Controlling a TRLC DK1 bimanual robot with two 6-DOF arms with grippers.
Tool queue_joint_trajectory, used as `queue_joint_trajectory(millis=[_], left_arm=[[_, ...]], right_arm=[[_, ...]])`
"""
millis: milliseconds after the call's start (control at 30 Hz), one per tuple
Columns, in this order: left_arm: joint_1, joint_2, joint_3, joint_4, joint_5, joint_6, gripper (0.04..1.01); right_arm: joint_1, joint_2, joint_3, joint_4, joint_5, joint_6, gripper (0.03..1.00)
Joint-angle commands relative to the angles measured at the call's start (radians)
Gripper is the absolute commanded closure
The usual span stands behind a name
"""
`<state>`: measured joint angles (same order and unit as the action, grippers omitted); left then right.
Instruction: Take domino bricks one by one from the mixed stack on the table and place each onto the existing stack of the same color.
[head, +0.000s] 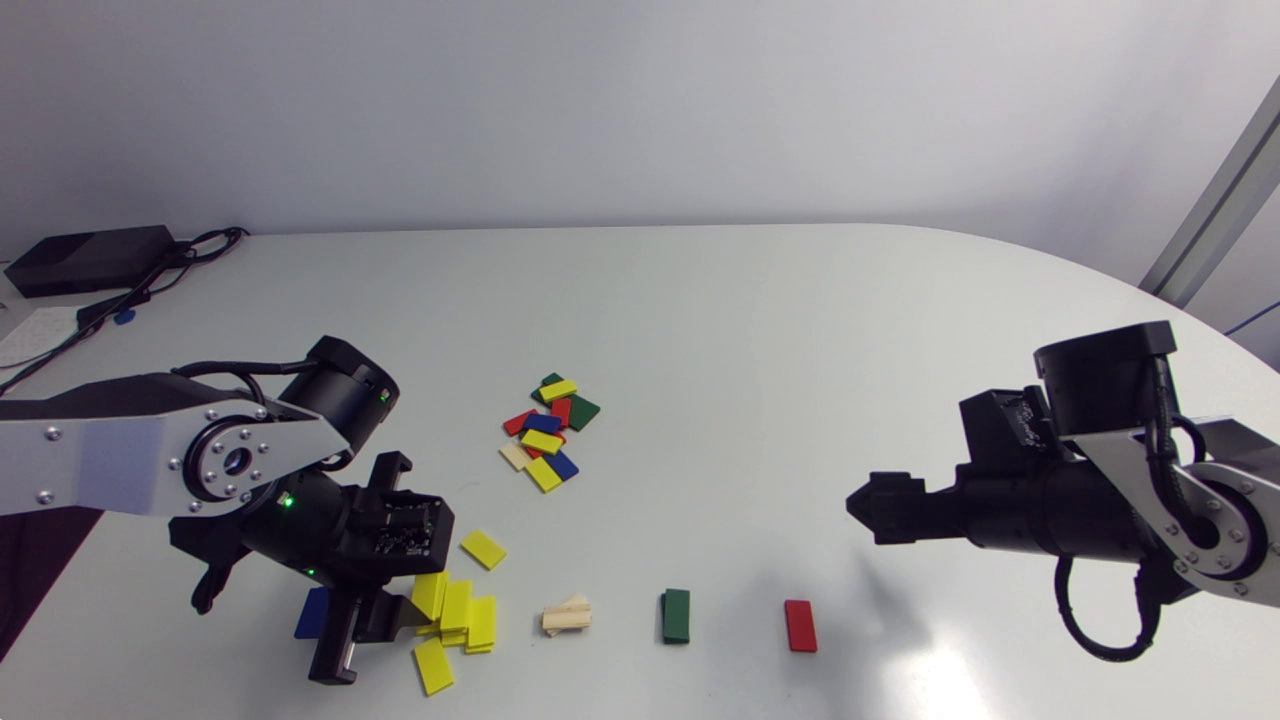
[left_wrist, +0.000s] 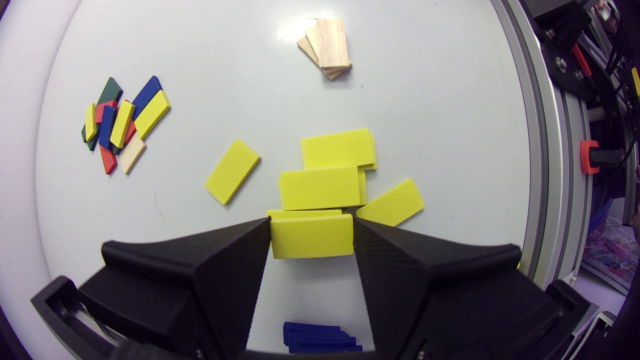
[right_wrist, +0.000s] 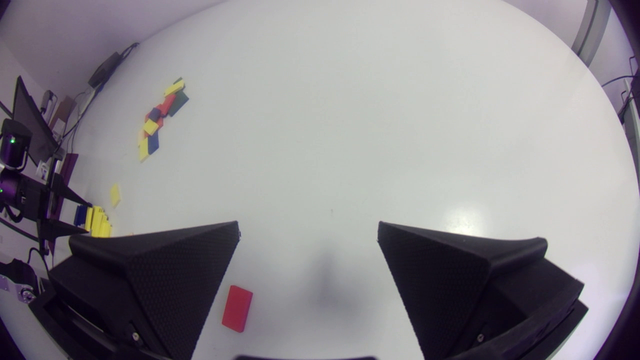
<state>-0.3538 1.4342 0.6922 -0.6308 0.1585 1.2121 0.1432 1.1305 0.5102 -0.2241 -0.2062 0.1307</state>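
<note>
End effector at left (left_wrist: 311, 225) grips a yellow brick (left_wrist: 311, 239); right end effector (right_wrist: 308, 229) gapes wide, empty.

Bright, even light from above. The white desk (head: 700, 330) shows soft glare at five o'clock in the head view, a faint shadow beneath the right arm (head: 1050, 500); wrist views bow its rim.

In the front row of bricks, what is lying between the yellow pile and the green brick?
A small stack of pale wooden bricks, apart from both the yellow pile and the green brick. The head view shows this.
</note>
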Motion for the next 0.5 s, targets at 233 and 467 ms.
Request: queue_joint_trajectory(millis=[233,467], left_arm=[[-0.005,0.034,0.027,0.005,0.003,0.012,0.249],[-0.005,0.025,0.027,-0.003,0.001,-0.008,0.079]], right_arm=[[-0.008,0.014,-0.027,0.011,-0.001,-0.020,0.062],[-0.007,0.012,-0.027,0.011,-0.001,-0.020,0.062]])
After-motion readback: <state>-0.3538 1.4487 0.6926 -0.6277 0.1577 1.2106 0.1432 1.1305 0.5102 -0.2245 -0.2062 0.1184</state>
